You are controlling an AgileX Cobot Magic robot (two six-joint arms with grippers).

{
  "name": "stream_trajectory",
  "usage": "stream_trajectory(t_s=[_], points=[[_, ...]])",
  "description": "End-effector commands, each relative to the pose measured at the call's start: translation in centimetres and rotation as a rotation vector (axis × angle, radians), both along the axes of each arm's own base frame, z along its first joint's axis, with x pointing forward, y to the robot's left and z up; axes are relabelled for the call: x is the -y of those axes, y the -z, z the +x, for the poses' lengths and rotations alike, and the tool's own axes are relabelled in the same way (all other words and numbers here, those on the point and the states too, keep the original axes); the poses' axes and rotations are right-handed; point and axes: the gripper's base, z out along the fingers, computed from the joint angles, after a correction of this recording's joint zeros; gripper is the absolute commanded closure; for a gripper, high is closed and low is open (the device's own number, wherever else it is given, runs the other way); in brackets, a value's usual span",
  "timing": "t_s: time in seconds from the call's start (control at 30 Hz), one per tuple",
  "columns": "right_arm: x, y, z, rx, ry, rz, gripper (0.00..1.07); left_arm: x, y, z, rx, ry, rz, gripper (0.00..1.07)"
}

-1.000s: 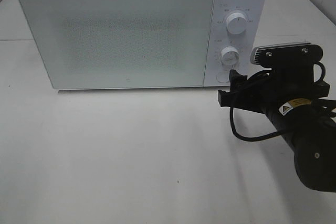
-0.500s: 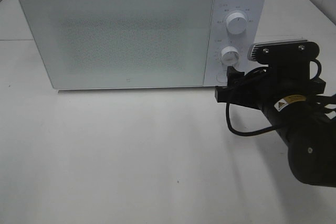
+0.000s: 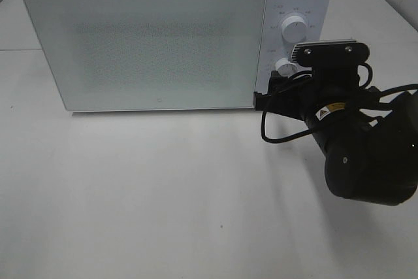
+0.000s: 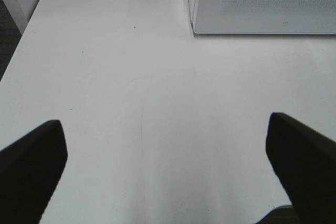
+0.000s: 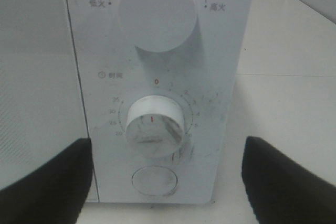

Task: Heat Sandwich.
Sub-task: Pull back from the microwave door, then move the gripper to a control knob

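The sandwich is out of view. A white microwave (image 3: pixel 150 44) stands at the back of the table with its door shut. My right gripper (image 3: pixel 271 95) hovers open right in front of its control panel, low down by the timer knob (image 3: pixel 285 66). In the right wrist view the two dark fingers (image 5: pixel 47 182) flank the timer knob (image 5: pixel 156 125) and the round button (image 5: pixel 155 181) below it, holding nothing. My left gripper (image 4: pixel 168 166) is open and empty over the bare table, with the microwave's corner (image 4: pixel 262 3) ahead of it.
A larger power knob (image 3: pixel 294 29) sits above the timer knob. The white tabletop (image 3: pixel 163 187) stretches in front of the microwave. A black cable loops under the right arm (image 3: pixel 366 161). The table's left edge shows in the left wrist view.
The right arm has swung left and closer to the microwave's panel, its gripper now covering the button area. The left gripper and the microwave door have not moved.
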Motion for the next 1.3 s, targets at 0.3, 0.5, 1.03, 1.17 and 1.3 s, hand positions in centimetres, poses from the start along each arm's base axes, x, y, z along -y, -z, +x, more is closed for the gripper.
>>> stream_trajectory(t_s=[0.3,0.5,1.03,1.17,1.3], points=[[-0.4,0.1,3.0,0.070,0.007,0.014,0.32,0.0,0.0,-0.2,0.025,-0.007,-0.003,0.09],[-0.7,0.4,4.4,0.066,0.001,0.020,0.32,0.0,0.0,-0.2,0.025,-0.006,-0.002,0.09],[-1.0,1.4,4.5,0.011,-0.010,0.015,0.33,0.0,0.0,-0.2,0.025,-0.007,-0.003,0.09],[-1.0,1.4,4.5,0.011,-0.010,0.015,0.36,0.0,0.0,-0.2,0.025,-0.007,-0.003,0.09],[-1.0,1.4,4.5,0.012,-0.010,0.015,0.51,0.0,0.0,-0.2,0.025,-0.007,-0.003,0.09]])
